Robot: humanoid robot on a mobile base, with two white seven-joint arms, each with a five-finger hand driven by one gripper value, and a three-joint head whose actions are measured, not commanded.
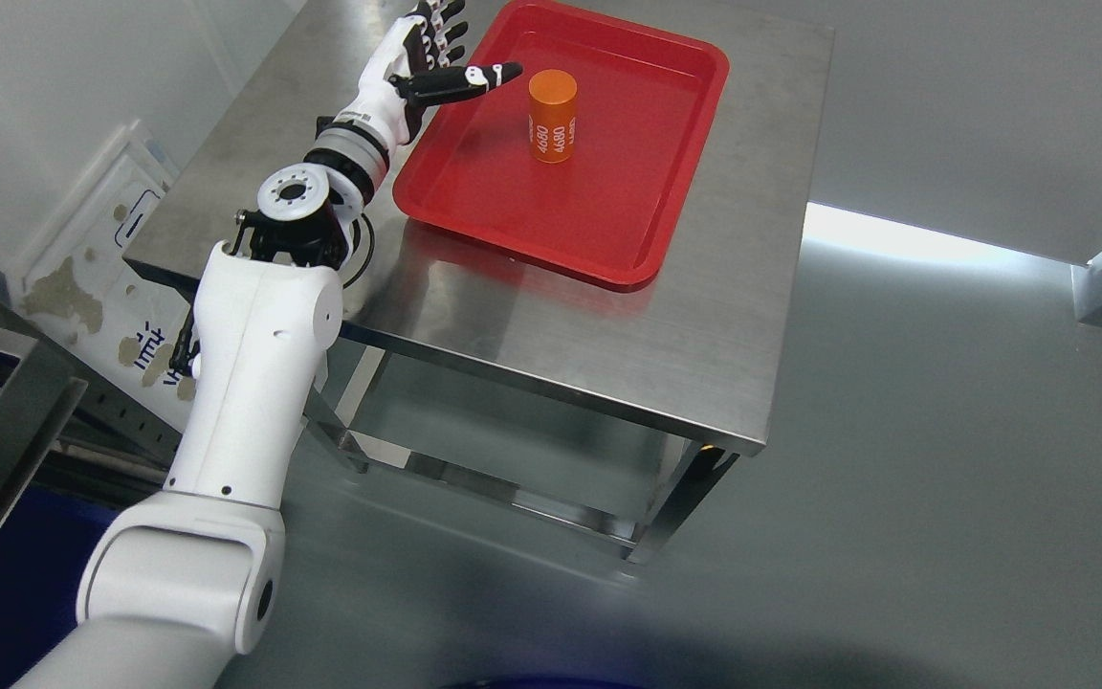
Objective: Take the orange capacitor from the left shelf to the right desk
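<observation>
Nearest, only the left arm shows, rising from the lower left across the counter (608, 364) edge; the right arm is out of view. Further along, the left hand (422, 57) hovers over the near-left rim of the red tray (513, 239), its fingers (446, 24) spread wide and holding nothing, the thumb pointing rightward. Beyond the thumb tip, just to its right and apart from it, the orange capacitor (552, 115) stands upright on the tray floor, its long axis vertical. Since the capacitor already rests on the counter's tray, the placing seems done; any coming move probably means drawing the hand back leftward, away from the cylinder, without brushing it.
</observation>
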